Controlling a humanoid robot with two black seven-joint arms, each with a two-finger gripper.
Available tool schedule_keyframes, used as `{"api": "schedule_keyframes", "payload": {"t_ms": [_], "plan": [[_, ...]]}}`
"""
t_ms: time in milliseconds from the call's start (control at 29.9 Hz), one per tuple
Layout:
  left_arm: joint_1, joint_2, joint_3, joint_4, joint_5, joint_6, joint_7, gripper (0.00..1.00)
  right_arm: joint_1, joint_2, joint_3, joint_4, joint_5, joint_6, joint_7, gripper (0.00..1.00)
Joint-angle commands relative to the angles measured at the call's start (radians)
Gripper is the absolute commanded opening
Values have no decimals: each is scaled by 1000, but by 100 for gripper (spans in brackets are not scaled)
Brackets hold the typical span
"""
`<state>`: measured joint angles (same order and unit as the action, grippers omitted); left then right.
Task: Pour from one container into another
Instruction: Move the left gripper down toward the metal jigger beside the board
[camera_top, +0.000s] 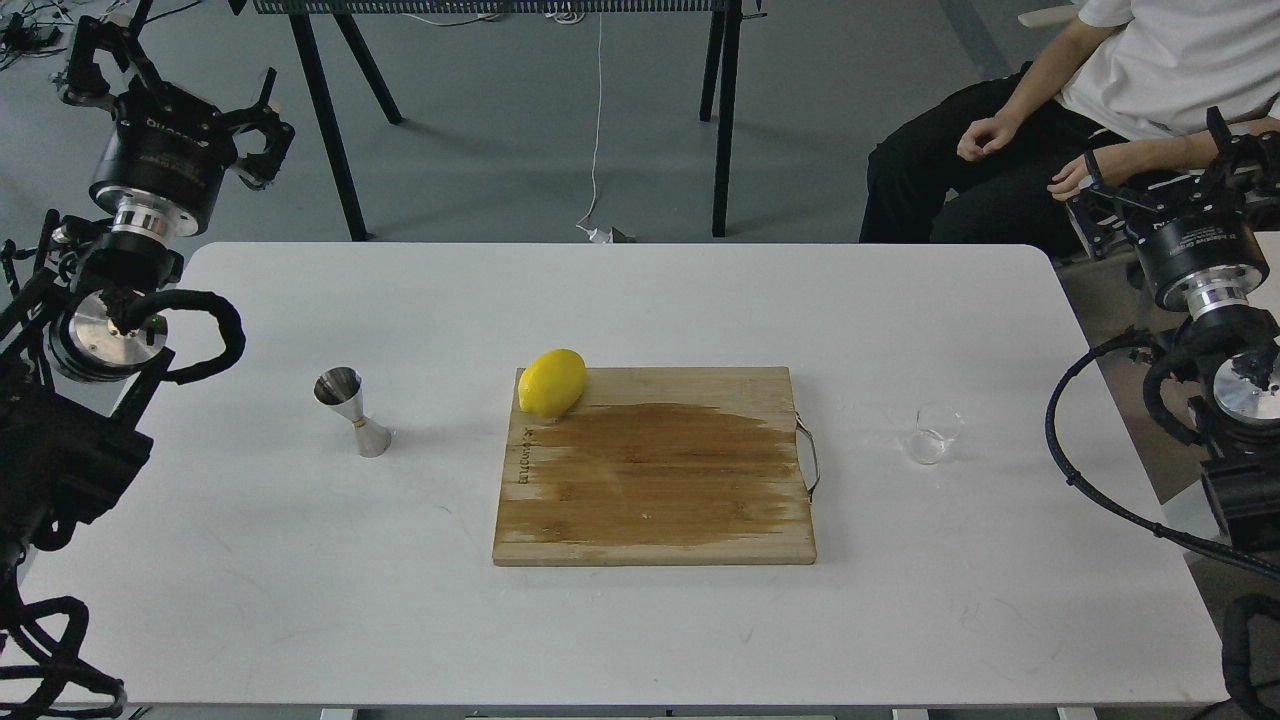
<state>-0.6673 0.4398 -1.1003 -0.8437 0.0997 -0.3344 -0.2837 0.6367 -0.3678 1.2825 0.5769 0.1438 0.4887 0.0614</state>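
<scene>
Board sits mid-tabletop, lemon on its far left corner, between jigger at left and cup at right. Left hand spread, holding nothing; right hand, the same.

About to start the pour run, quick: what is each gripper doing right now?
Left gripper: open, holding nothing, raised off the table.
Right gripper: empty, open.

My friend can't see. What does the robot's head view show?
A white table holds a wooden cutting board with a lemon on its corner, a metal jigger left of it and a clear glass cup right. Both arms wait at the sides.
</scene>
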Motion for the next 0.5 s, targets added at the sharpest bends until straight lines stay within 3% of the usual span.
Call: {"api": "schedule_keyframes", "payload": {"t_ms": [0, 267, 468], "plan": [[2, 4, 2, -1, 0, -3, 1, 100, 0, 7, 0, 1, 0, 0, 0, 100], [20, 10, 7, -57, 2, -6, -2, 100, -2, -2, 5, 8, 5, 0, 0, 100], [89, 135, 109, -250, 23, -15, -2, 100, -3, -26, 23, 34, 7, 0, -2, 100]]}}
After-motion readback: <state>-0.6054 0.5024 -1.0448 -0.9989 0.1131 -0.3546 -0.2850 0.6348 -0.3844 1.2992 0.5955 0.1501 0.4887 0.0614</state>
